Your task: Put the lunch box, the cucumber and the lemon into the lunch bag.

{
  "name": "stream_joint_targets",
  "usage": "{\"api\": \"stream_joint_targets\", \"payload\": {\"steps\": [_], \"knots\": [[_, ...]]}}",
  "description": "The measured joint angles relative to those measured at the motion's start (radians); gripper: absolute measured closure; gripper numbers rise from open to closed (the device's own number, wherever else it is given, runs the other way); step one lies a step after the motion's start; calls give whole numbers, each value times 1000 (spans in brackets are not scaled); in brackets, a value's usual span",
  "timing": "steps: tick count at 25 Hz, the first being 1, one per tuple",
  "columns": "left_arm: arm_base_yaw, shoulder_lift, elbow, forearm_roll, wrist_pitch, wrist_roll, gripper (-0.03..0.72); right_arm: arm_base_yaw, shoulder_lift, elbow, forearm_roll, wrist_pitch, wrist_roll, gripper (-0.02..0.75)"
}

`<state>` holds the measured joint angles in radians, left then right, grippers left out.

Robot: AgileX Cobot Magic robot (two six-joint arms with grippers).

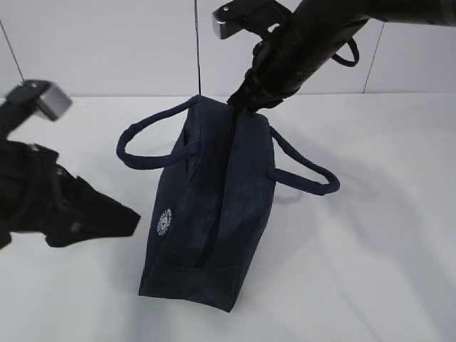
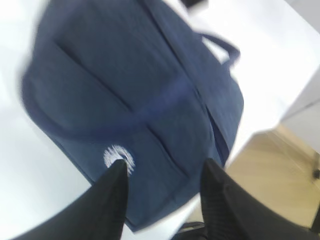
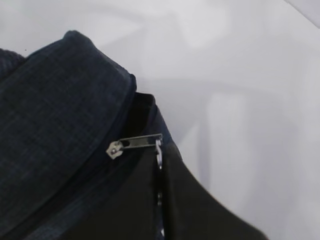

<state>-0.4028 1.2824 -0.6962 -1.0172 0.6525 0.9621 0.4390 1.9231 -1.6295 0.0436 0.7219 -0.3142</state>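
**Zipper to be drawn along a closed lunch bag**

Fingers [image 2: 117, 192] of the left gripper [image 1: 132, 222] are seen standing apart in the left wrist view, empty and clear of the fabric, hanging just beside the logo side of the bag. The right gripper's fingers [image 3: 150, 200] are pressed together, and the silver ring pull [image 3: 159, 152] appears to be pinched between them, though the contact itself is partly hidden.

The boxy dark navy fabric lunch bag [image 1: 206, 214] is stood near the middle of the white table [image 1: 385, 249], its top seam shut from end to end. Its long axis is seen running from the near-left corner away toward the far-right, where the right gripper [image 1: 246, 100] meets the seam. Two navy loop handles [image 1: 306, 174] are splayed outward, one to each side. The small round white logo [image 1: 164, 222] faces the left arm.

The step in hand is judged to be opening the zipper. The pull is best drawn straight along the seam line, toward the near end, with the tab kept low so the slider [image 3: 116, 148] is not jammed. Since the bag is light and unbraced, it would likely be dragged along; the far end could be steadied by the open left gripper before force is applied.

No lunch box, cucumber or lemon is in view.
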Motion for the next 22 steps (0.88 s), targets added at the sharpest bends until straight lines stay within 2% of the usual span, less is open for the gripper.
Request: {"api": "stream_joint_targets", "payload": {"steps": [4,7,10,15,22], "knots": [[25,-78,-108,123,44,-190,363,0,0,0,0,6,0,738],[33,-48,-262,250,108,-338,363,-1,0,0,0,10,0,738],[33,47,-436,312,208,-439,362,-1,0,0,0,10,0,738],[33,242,-611,330,332,-499,361,-1,0,0,0,10,0,738],[24,384,-701,318,352,-510,361,-1,0,0,1,11,0,738]]}}
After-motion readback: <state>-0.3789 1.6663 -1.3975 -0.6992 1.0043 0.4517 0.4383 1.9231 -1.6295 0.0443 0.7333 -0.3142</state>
